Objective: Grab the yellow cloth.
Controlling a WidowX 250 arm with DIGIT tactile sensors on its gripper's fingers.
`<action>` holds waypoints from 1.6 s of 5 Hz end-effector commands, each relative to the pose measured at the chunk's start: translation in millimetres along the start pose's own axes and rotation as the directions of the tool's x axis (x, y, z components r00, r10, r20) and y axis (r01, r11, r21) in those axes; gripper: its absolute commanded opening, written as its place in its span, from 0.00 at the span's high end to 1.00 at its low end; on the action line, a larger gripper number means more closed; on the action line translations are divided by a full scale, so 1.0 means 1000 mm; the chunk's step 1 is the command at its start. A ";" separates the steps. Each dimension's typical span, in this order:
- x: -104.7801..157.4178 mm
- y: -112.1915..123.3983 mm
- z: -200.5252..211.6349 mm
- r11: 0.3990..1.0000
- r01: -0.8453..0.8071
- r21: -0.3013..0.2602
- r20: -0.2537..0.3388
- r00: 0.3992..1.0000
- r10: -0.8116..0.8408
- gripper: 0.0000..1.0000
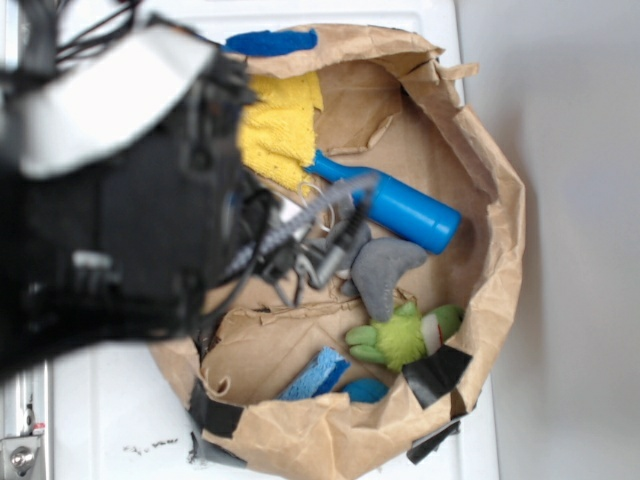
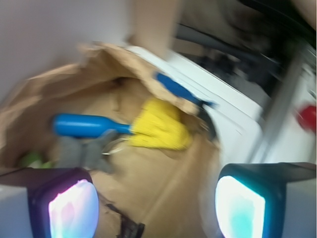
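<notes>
The cloth [image 1: 282,128] lies inside the paper bag [image 1: 497,215] at its 11 o'clock, touching the bottle [image 1: 400,205]. The bag sits on a white desk [image 1: 100,420]. The hand [image 2: 156,206] hangs released above, pads [image 2: 73,208] wide apart.

The arm [image 1: 110,190] hides the left part of the cloth [image 1: 280,130] and bag [image 1: 500,200]. The wrist view is blurred throughout, and its bottom edge cuts off both fingers [image 2: 74,206].
</notes>
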State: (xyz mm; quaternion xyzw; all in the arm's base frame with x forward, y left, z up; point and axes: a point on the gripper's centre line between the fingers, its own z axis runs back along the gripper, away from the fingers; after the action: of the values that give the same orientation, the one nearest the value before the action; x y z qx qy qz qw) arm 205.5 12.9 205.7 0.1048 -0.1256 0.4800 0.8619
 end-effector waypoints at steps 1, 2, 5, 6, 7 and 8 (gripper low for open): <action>0.000 0.005 0.011 1.000 -0.018 -0.021 0.019 1.000 0.019 0.00; 0.000 0.005 0.011 1.000 -0.018 -0.021 0.019 1.000 0.019 0.00; 0.035 -0.023 -0.037 0.995 -0.093 -0.018 -0.052 0.994 0.092 0.00; 0.041 -0.025 -0.048 0.991 -0.132 -0.018 -0.088 0.988 0.130 0.00; 0.039 -0.016 -0.063 0.983 -0.184 -0.022 -0.080 0.980 0.182 0.00; 0.032 -0.014 -0.081 0.978 -0.207 0.011 -0.102 0.973 0.208 0.00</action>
State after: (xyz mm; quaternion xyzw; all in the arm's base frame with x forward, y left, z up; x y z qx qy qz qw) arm 247.4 49.6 126.9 0.0728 -0.0751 0.5544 0.8256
